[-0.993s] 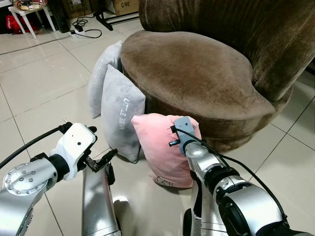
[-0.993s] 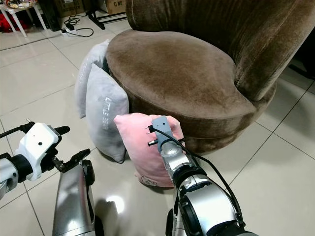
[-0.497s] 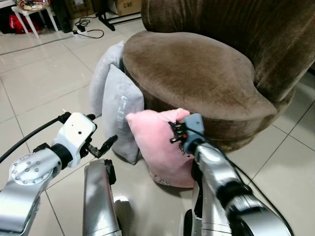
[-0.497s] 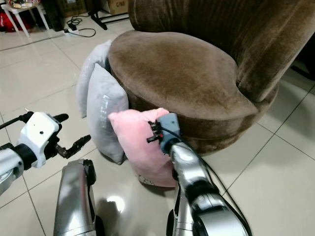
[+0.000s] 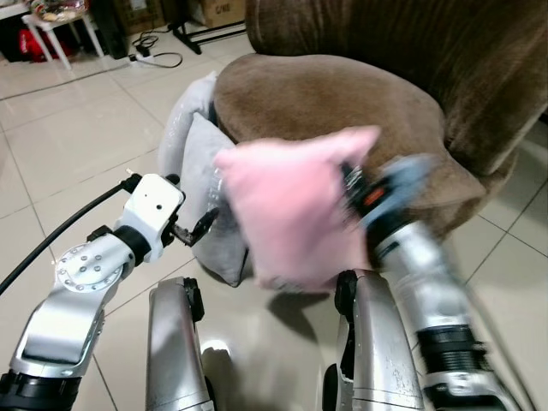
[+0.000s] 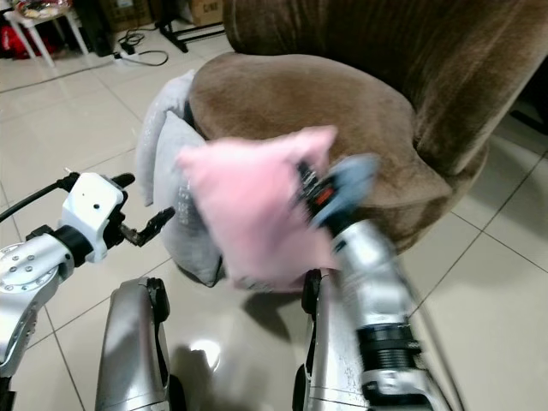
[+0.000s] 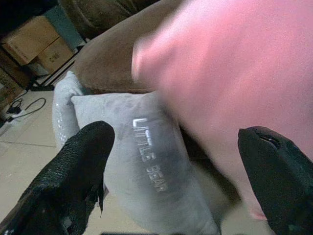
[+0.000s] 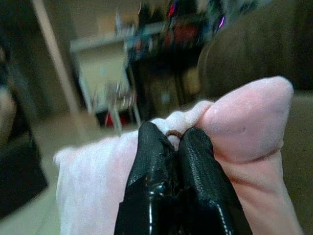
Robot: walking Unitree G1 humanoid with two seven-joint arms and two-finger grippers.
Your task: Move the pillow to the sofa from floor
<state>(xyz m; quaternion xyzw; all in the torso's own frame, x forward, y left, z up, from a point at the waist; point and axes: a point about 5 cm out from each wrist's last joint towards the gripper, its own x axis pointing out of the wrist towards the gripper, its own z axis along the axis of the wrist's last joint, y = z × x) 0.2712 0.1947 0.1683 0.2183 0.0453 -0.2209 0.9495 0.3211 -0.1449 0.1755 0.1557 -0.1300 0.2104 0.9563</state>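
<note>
A pink pillow point(image 5: 295, 210) hangs in the air, blurred, in front of the brown round sofa point(image 5: 334, 111). My right gripper point(image 8: 171, 144) is shut on the pillow's top edge, its black fingers point(image 8: 151, 161) pinching the fabric; the right arm point(image 5: 411, 257) shows at the pillow's right side. My left gripper point(image 7: 171, 161) is open, held low to the pillow's left, facing the grey pillow and the pink one. Its fingers point(image 5: 203, 225) touch nothing.
Two grey pillows point(image 5: 201, 163) lean upright against the sofa's left side, one printed "LITTLE BEAR" point(image 7: 149, 166). Tiled floor point(image 5: 77, 145) spreads to the left. A white table point(image 5: 51, 21), cables and boxes stand at the far back left.
The right gripper has lifted the pink pillow off the floor and swung it up toward the seat. The left arm has risen slightly and moved nearer the pillows.
</note>
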